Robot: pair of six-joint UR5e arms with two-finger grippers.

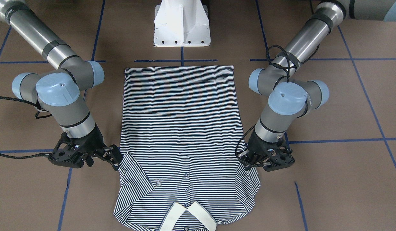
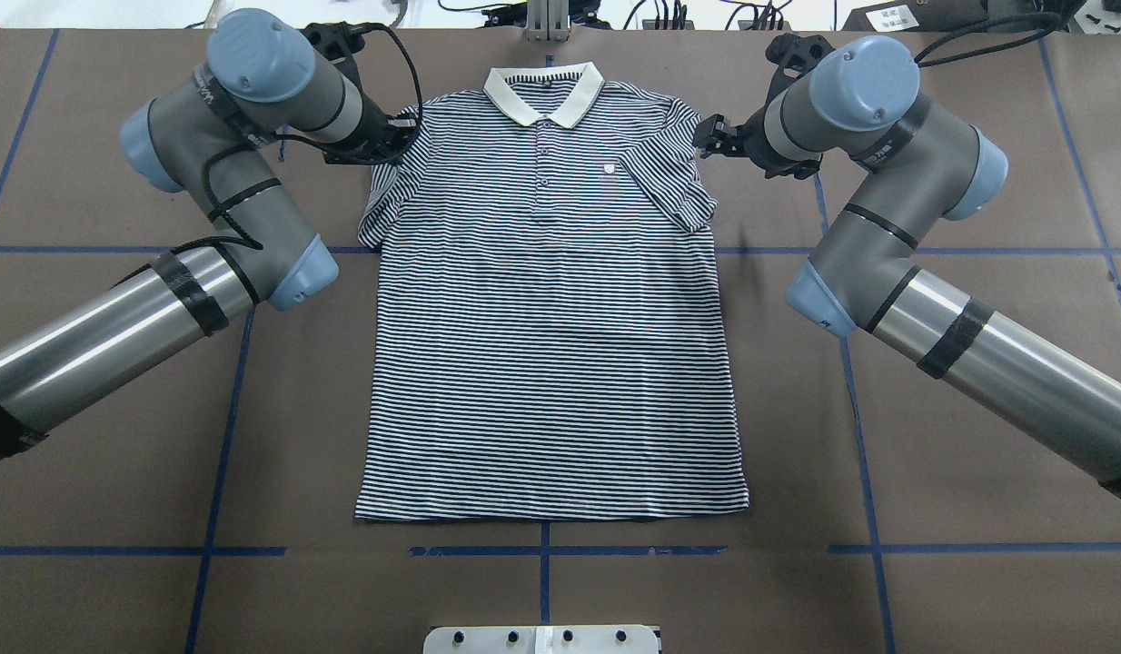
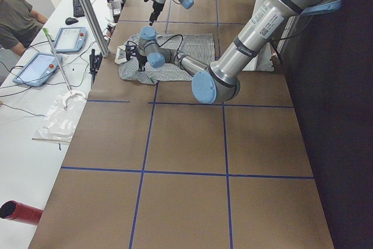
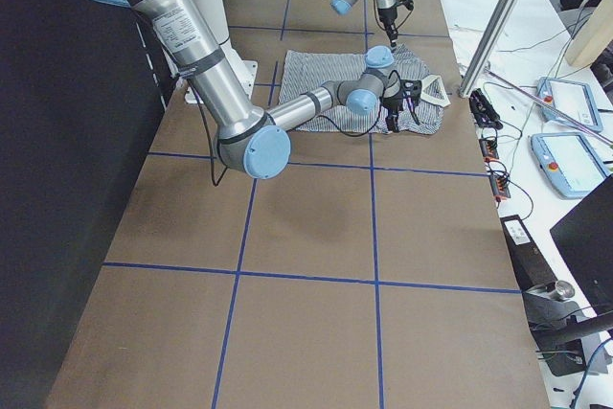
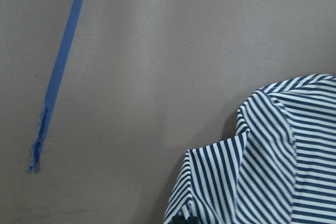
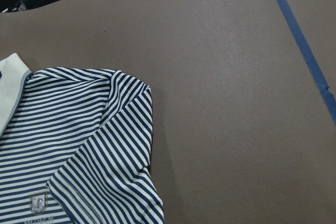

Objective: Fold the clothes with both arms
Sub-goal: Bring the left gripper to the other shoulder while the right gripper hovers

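The short-sleeved polo shirt with thin navy-and-white stripes (image 2: 551, 345) lies flat, front up, on the brown desk (image 2: 942, 500). Its cream collar (image 2: 544, 91) is on the side far from the robot. The black left gripper (image 2: 401, 132) and the black right gripper (image 2: 706, 136) are at its two shoulders. The left jaws are closed, the right jaws open.

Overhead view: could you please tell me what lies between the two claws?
The polo shirt, just below its cream collar, fills the stretch from left claw to right claw, clearest overhead.
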